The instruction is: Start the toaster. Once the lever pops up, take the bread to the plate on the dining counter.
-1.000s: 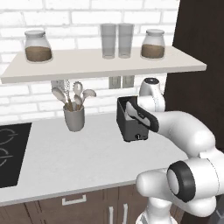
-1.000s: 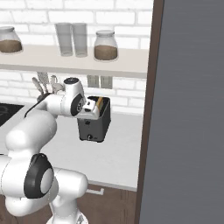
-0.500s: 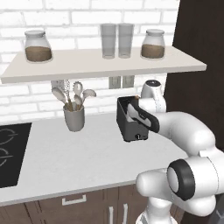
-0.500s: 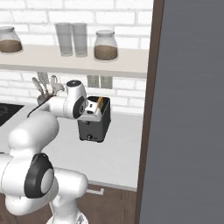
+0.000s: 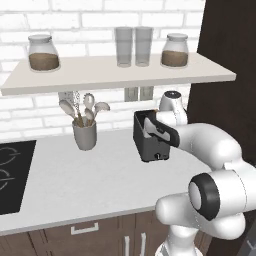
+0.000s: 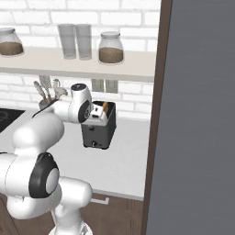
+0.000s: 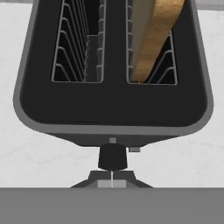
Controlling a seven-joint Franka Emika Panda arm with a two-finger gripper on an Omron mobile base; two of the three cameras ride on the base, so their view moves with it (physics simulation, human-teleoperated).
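Observation:
The dark grey toaster (image 5: pixel 151 144) (image 6: pixel 97 133) stands on the pale worktop, below the shelf. From above, the toaster (image 7: pixel 113 105) has two slots. The tan bread (image 7: pixel 153 39) stands in the right slot and the left slot holds nothing. The bread's corner (image 6: pixel 105 106) pokes out of the top. My gripper (image 7: pixel 112 180) is shut, its tips together right in front of the black lever (image 7: pixel 113 156) on the narrow front face. The hand (image 5: pixel 161 133) (image 6: pixel 94 112) hangs over the toaster's front end. The plate and the dining counter are out of view.
A grey crock of utensils (image 5: pixel 84 135) stands left of the toaster, and a black hob (image 5: pixel 12 175) lies further left. The shelf (image 5: pixel 120 72) with jars and glasses hangs just above the arm. A tall dark panel (image 6: pixel 197 114) walls off the right side.
The wrist has shifted slightly toward the toaster's front end. The toaster and the bread have not moved.

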